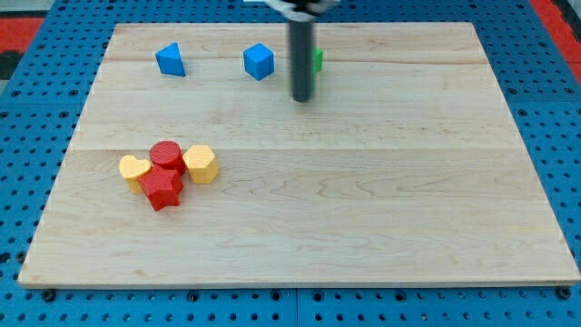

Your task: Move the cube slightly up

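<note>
Blue cube point(259, 61) sits near the wooden worktop's point(363, 200) 12 o'clock edge. The rod tip point(302, 99), a jawless end effector gripping nothing, stands at the cube's 4 o'clock, apart, plausibly positioned for an upward push. A green block point(318, 61) hides behind the rod.

A straight, dark grey cylindrical rod ending in my tip point(302, 99), flat-cut.

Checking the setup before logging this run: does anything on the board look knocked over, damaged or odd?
Nothing stands out. The blue cube and other blue block sit flat near the view's top; my tip is right of the cube, partly hiding a green block. Red and yellow blocks cluster lower left.
</note>
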